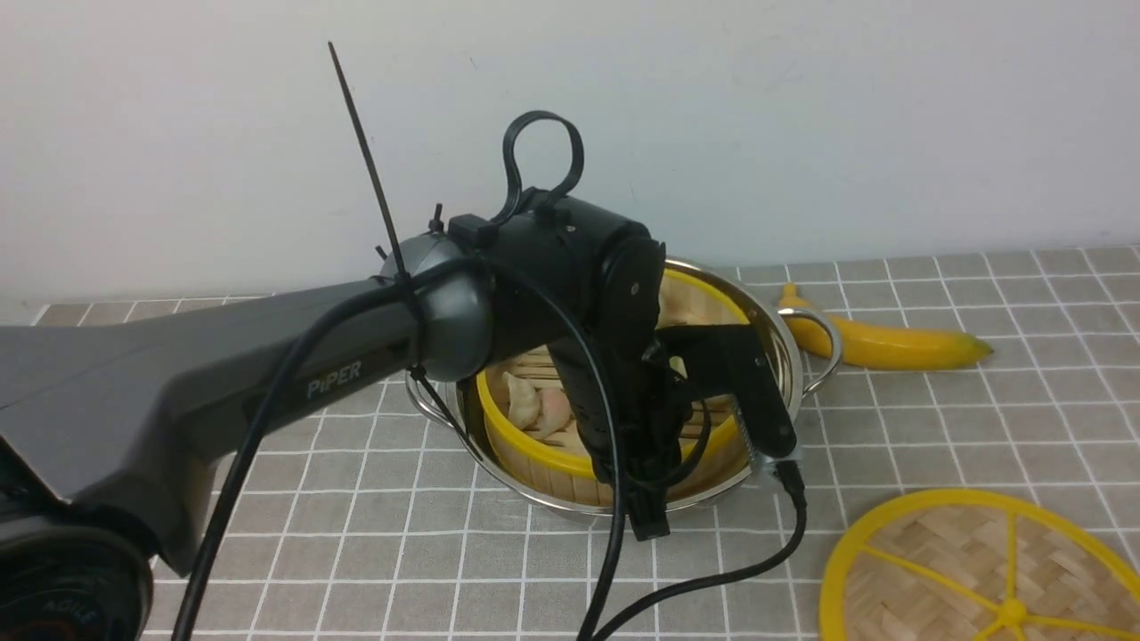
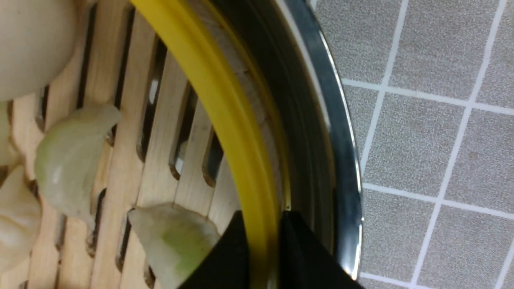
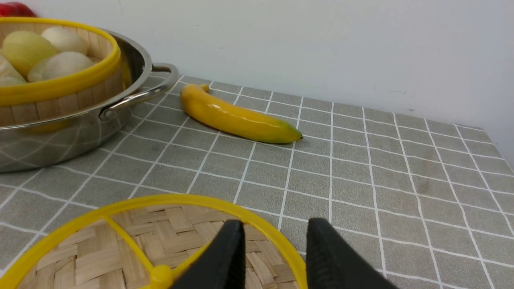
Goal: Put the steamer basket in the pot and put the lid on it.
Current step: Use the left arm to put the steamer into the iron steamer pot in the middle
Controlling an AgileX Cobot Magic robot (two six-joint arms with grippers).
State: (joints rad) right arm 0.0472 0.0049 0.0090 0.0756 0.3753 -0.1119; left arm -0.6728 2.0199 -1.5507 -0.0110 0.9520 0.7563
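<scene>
Gripping steamer basket [image 2: 225,100] rim, left hand [image 2: 263,220], basket inside pot [image 2: 341,160]

In the front view the left arm [image 1: 267,374] covers the middle of the steamer basket [image 1: 534,450] and the pot [image 1: 788,356]. The lid [image 1: 935,552] is cut off by the lower right corner. The left gripper [image 2: 263,237] and right gripper [image 3: 275,249] show only black tips in their wrist views. A red thing [image 3: 12,9] is clipped by the frame edge, so it cannot be named.
</scene>
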